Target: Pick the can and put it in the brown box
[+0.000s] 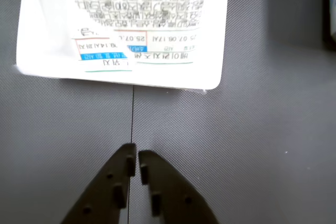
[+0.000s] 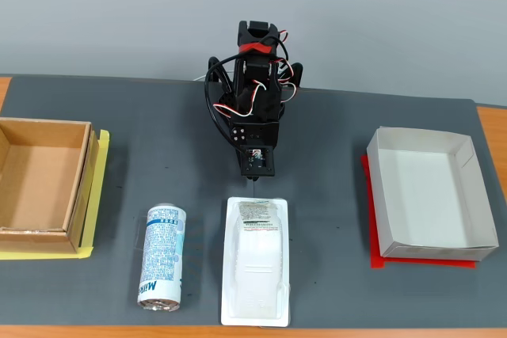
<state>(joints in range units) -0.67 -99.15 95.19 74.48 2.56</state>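
Note:
The can [image 2: 162, 256], white with light-blue print, lies on its side on the dark mat at the front left of the fixed view. The brown box [image 2: 85, 181] stands open at the left edge, on a yellow sheet. My gripper [image 2: 253, 179] hangs low at the mat's middle, behind the can and to its right, well apart from it. In the wrist view the gripper [image 1: 135, 157] is shut and empty above the mat; the can's edge shows at the top right and the brown box is out of that view.
A white plastic blister tray [image 2: 255, 263] with a printed label [image 1: 126, 24] lies just in front of the gripper. A white paper box [image 2: 467, 195] on a red sheet stands at the right. The mat's front edge meets a wooden table edge.

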